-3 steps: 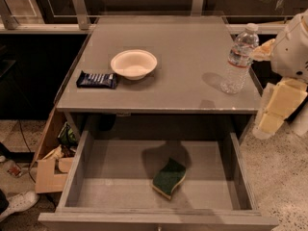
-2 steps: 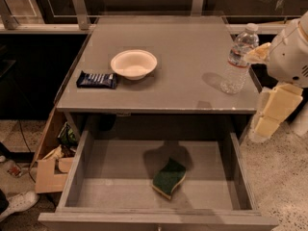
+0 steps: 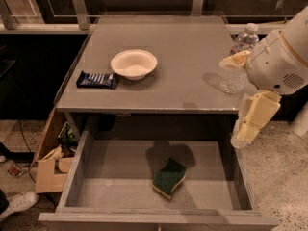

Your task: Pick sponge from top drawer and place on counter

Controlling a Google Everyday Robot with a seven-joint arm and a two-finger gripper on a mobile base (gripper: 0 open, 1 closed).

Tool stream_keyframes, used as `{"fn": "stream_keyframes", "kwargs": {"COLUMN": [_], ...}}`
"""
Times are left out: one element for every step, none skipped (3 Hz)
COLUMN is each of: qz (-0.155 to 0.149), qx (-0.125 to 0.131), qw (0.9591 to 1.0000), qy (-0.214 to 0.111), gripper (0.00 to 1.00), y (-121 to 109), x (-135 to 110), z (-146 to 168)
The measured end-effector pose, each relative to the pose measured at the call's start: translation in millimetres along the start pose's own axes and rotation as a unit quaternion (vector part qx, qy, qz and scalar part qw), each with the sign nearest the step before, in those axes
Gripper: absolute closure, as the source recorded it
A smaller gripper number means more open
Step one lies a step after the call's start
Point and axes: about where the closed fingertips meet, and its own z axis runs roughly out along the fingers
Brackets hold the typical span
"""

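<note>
Recorder: Sponge, location?

Spotter: Sponge (image 3: 168,178) lies flat on the floor of the top drawer (image 3: 76,173), green side up, a little right of centre and toward the front. Touches no wall. Bare drawer floor on all sides, most of it to the left.

Recorder: Drawer state?

Spotter: Pulled well out from under the counter (image 3: 187,37). Front panel at the bottom edge of the view. The counter's front lip overhangs the back of the drawer; that strip is in shadow.

Recorder: Gripper?

Spotter: Gripper (image 3: 232,101) is off the counter's right front corner, beside the drawer's right wall, above drawer level. Its two pale fingers (image 3: 255,117) stand spread wide, one reaching left over the counter edge, the other hanging down outside the drawer. Nothing between them.

Recorder: Counter contents?

Spotter: White bowl (image 3: 134,64) left of centre. Dark blue snack wrapper (image 3: 96,79) just beside it, close to the left edge. Clear water bottle (image 3: 234,81) at the right edge, partly behind the upper finger; cannot tell if they touch. Centre and back of the counter are open.

Recorder: Surroundings?

Spotter: Cardboard box (image 3: 45,170) on the floor against the drawer's left side.
</note>
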Motion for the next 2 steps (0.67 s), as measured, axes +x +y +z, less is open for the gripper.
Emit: {"fn": "stream_keyframes", "kwargs": {"qz": [-0.002,0.011], "qx": [-0.002,-0.001], "qw": [1.0000,0.9998], "qy": [-0.004,0.015], "gripper": [0.00,0.00], "y": [1,16], "x": [-2,6], "z": [1,17]}}
